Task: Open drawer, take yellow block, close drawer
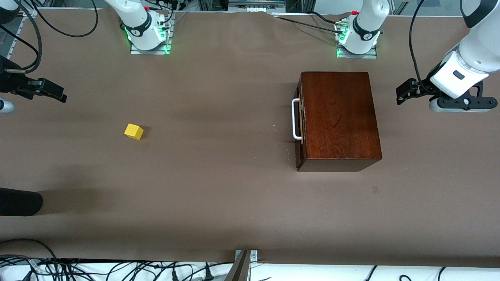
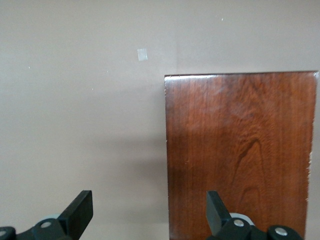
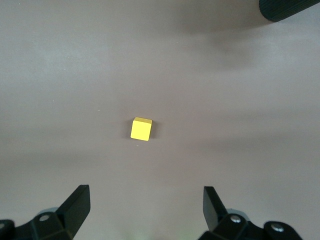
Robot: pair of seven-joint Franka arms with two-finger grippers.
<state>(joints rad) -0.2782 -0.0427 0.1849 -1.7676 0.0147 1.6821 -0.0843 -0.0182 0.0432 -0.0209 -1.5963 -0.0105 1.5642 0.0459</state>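
The dark mahogany box (image 1: 340, 117) stands toward the left arm's end of the table. Its drawer is shut, with the white bar handle (image 1: 295, 119) facing the right arm's end. The yellow block (image 1: 133, 131) lies on the bare table toward the right arm's end, well apart from the box. My left gripper (image 1: 402, 93) hangs open beside the box, on the side away from the handle. In the left wrist view the left gripper (image 2: 149, 207) is empty over the edge of the box top (image 2: 240, 155). My right gripper (image 3: 145, 202) is open and empty, above the table short of the yellow block (image 3: 141, 129).
A black rounded object (image 1: 19, 201) juts in at the right arm's end, nearer the front camera than the block, and shows in the right wrist view as the black object (image 3: 290, 9). A small tape mark (image 1: 375, 189) lies on the brown table cover. Cables run along the table's front edge.
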